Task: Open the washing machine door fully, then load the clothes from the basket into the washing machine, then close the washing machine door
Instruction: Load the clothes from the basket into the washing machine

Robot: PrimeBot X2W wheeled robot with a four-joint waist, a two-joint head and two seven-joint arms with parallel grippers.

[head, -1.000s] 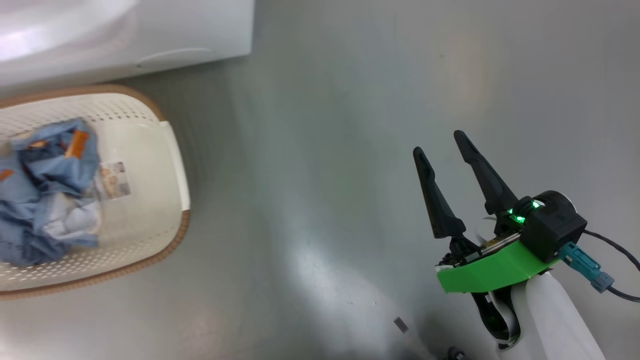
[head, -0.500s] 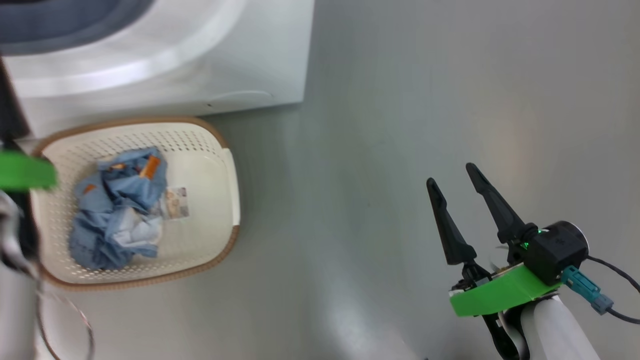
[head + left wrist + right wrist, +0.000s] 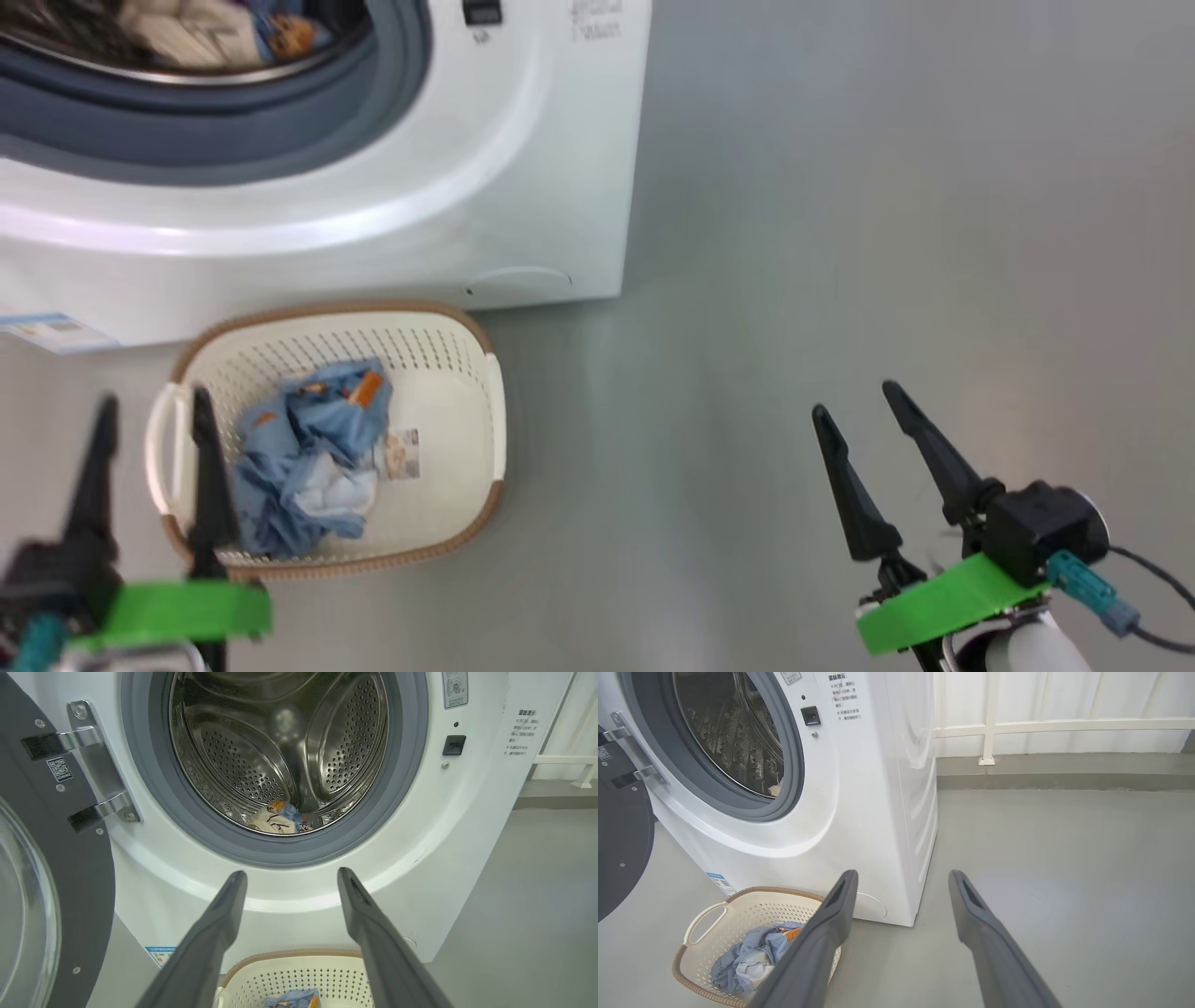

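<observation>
Head view: the left gripper (image 3: 153, 401) is hanging at the lower left with its fingers pointing up the view, spread apart and holding nothing. Its right-hand finger is overlapping the left end of the basket (image 3: 448, 439) in this view; whether the two are touching cannot be told. The right gripper (image 3: 854, 399) is hovering at the lower right over bare grey floor (image 3: 840, 233), well apart from the basket. Its fingers are likewise parted and empty, and leaning a little to the left.

Left wrist view: the left gripper (image 3: 292, 872) is pointing at the front of the washing machine (image 3: 467, 835), just below the grey seal (image 3: 397, 788). The washing machine door (image 3: 70, 882) is standing swung wide open on its hinges at the left, showing its black ring and glass bowl. A cream and blue cloth piece (image 3: 280, 819) is lying at the bottom of the perforated steel drum (image 3: 280, 742).

Right wrist view: the right gripper (image 3: 903, 872) is pointing toward the machine's lower right corner and the floor beside it.

The basket is sitting on the floor just in front of the machine, below the drum opening. The clothes (image 3: 299, 457), crumpled light blue fabric with orange prints and a pale patch, are lying bunched toward its left half, beside a label sticker (image 3: 401, 453).
</observation>
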